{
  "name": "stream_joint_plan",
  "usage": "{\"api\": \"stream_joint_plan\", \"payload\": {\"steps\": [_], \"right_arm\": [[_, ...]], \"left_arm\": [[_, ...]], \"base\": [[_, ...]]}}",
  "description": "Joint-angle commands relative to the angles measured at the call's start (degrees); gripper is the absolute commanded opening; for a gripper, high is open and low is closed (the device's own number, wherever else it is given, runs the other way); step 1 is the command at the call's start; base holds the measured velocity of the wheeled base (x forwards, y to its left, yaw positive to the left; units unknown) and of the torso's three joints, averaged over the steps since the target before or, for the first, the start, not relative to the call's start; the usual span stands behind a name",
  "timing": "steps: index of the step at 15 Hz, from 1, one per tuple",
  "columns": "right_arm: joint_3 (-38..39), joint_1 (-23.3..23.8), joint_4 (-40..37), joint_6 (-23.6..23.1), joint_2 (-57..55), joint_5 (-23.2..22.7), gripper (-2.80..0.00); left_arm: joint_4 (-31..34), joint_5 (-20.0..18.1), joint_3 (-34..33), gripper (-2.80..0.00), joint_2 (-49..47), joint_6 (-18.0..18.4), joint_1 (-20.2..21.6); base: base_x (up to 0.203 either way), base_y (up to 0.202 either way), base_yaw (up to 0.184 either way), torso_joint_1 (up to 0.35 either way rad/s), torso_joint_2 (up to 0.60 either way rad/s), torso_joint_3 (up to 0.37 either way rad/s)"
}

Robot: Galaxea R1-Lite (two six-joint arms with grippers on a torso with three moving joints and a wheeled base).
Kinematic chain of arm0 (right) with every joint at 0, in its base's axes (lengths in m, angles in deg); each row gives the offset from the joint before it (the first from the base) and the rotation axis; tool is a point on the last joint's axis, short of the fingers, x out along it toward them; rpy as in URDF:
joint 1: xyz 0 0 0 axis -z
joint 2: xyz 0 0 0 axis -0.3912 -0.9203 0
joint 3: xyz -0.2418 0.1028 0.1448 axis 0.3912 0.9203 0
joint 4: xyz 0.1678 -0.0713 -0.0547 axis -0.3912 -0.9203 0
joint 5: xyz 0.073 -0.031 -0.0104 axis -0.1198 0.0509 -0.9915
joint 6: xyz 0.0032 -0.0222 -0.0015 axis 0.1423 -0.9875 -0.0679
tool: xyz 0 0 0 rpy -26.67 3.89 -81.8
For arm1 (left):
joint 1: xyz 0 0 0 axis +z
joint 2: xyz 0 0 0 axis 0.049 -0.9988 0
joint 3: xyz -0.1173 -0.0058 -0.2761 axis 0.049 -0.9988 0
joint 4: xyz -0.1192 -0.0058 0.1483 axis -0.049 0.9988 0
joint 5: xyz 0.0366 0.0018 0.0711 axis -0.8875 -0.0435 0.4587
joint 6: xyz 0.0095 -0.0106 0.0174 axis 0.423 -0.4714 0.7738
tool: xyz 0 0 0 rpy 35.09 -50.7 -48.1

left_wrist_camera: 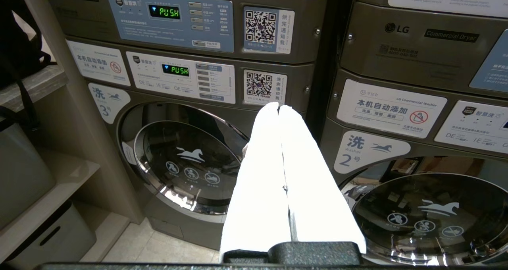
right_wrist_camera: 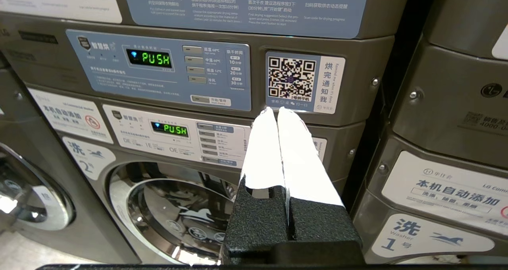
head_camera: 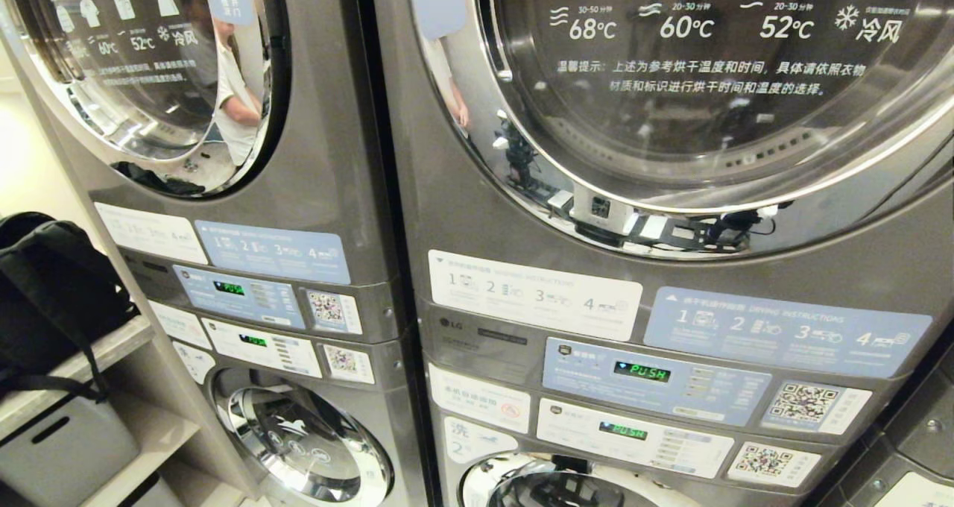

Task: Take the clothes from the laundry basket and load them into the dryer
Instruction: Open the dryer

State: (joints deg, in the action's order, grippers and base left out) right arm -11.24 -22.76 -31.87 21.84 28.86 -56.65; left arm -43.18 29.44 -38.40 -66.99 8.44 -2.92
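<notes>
Clearly nothing is begun: the left gripper (left_wrist_camera: pixel 279 110) and right gripper (right_wrist_camera: pixel 276 112) both hang with fingers pressed together and empty before the stacked machines, the dryer door (head_camera: pixel 693 89) is closed, no basket or clothes show, so I judge opening that door comes first.

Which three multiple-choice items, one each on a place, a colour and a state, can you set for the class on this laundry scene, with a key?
1. Where is the black backpack? A on the shelf at the left; B on the floor; C inside a drum.
2. What colour are the letters on the PUSH display? A red; B green; C blue.
3. The dryer door straight ahead is: A wide open; B removed; C closed.
Key: A, it rests on the shelf board; B, the letters glow green; C, the door sits flush in its frame.
</notes>
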Motion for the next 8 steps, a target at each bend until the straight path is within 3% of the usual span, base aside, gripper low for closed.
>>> {"api": "stream_joint_plan", "payload": {"steps": [1,5,8], "right_arm": [[0.0,0.0,-0.2,-0.1,0.0,-0.1,-2.8],[-0.4,0.0,-0.2,-0.5,0.0,-0.3,-2.8],[-11.8,0.0,-1.6,-0.3,-2.9,-4.8,-2.8]], "left_arm": [[0.0,0.0,0.0,-2.8,0.0,0.0,0.0],[0.0,0.0,0.0,-2.8,0.0,0.0,0.0],[0.0,0.0,0.0,-2.8,0.0,0.0,0.0]], "base": [[0.0,0.0,0.0,0.0,0.0,0.0],[0.0,0.0,0.0,0.0,0.0,0.0],[0.0,0.0,0.0,0.0,0.0,0.0]]}}
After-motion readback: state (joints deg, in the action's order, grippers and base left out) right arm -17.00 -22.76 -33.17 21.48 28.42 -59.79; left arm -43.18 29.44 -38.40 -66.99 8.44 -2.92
